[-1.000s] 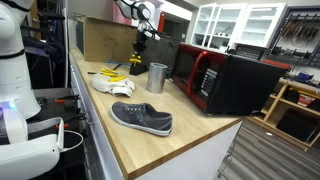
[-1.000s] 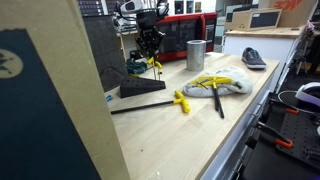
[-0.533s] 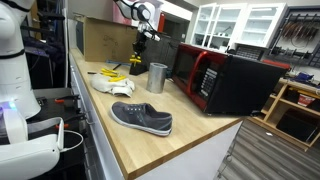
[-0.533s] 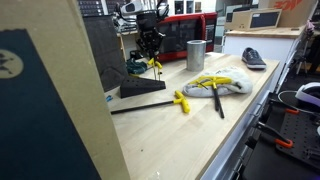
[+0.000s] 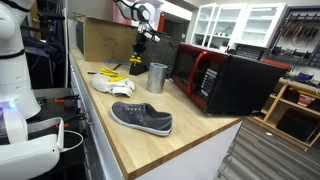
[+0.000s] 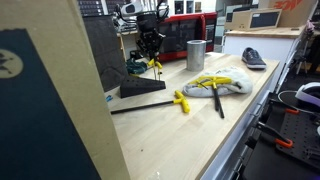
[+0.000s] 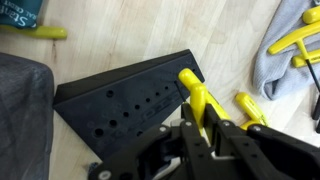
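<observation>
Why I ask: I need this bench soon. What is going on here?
The robot arm's gripper is shut on a yellow-handled tool and holds it just above a black holder with rows of holes, on the wooden counter. Whether the tip sits in a hole cannot be told. Spare yellow tools lie on a grey cloth nearby. A metal cup, a grey shoe and a microwave stand apart from the gripper.

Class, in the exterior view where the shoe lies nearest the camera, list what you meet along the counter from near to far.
Shoe → metal cup → black tool stand → cardboard box.
</observation>
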`<action>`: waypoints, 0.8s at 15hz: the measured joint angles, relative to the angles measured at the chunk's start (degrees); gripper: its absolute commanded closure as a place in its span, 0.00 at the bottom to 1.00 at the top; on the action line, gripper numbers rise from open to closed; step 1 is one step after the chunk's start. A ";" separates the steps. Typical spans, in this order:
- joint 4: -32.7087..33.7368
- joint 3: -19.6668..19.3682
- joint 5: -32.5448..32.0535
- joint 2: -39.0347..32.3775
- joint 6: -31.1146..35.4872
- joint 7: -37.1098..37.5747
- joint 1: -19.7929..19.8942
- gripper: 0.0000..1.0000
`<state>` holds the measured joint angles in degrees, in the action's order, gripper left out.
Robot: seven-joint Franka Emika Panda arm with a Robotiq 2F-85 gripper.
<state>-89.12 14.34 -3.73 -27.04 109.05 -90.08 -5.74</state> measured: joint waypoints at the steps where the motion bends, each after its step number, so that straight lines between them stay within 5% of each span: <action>1: 0.00 0.00 -0.02 0.00 0.00 0.00 -0.01 0.96; 11: 0.05 0.00 -0.46 -0.61 0.01 -0.59 -0.34 0.96; 12: 0.05 0.00 -0.55 -0.61 0.01 -0.60 -0.40 0.60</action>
<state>-89.07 14.35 -4.28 -27.66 109.05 -90.68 -6.13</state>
